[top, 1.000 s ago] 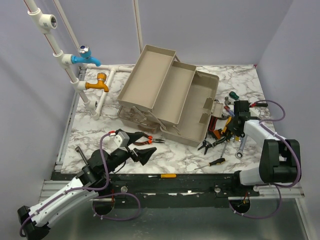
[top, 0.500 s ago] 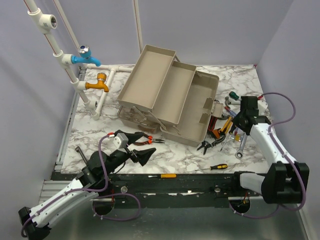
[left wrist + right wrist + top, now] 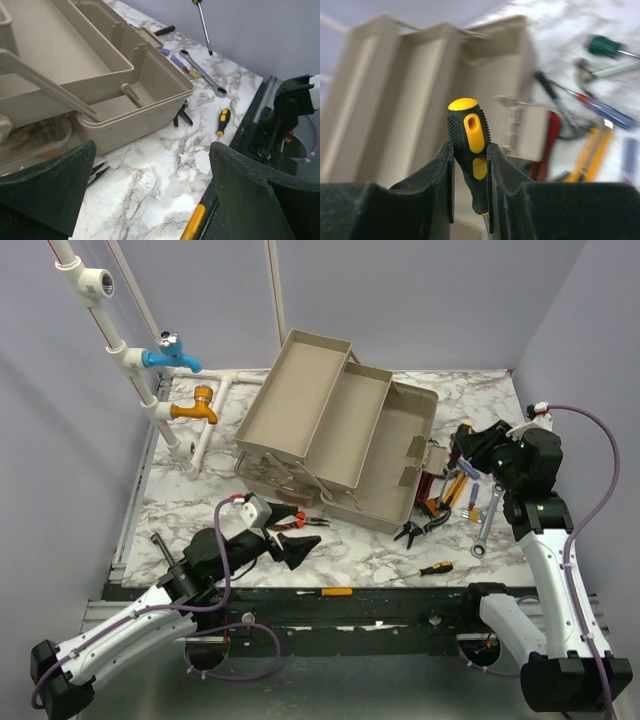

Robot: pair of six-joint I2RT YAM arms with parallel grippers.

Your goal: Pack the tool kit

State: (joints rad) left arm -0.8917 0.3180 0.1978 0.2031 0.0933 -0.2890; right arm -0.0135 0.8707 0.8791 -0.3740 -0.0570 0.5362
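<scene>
The tool kit's beige toolbox [image 3: 340, 435] stands open mid-table with its trays folded out toward the back left. My right gripper [image 3: 463, 445] hovers just right of the box, above the pile of loose tools [image 3: 450, 492]. It is shut on a black-and-yellow screwdriver [image 3: 470, 145], handle up and shaft [image 3: 203, 27] hanging down. My left gripper [image 3: 292, 548] hovers well above the table near the front edge, left of centre, open and holding nothing. In the left wrist view its fingers [image 3: 47, 192] frame bare marble.
A wrench [image 3: 485, 525], black pliers [image 3: 410, 531] and a small yellow-black screwdriver [image 3: 434, 567] lie right of the box. Red-handled pliers [image 3: 290, 523] rest by my left gripper. A yellow-handled tool [image 3: 335, 591] lies on the front rail. White pipes with a blue tap [image 3: 170, 355] and an orange tap [image 3: 195, 407] stand back left.
My right gripper closed on the screwdriver, lifted it off the tool pile and swung up toward the toolbox. My left arm edged slightly right.
</scene>
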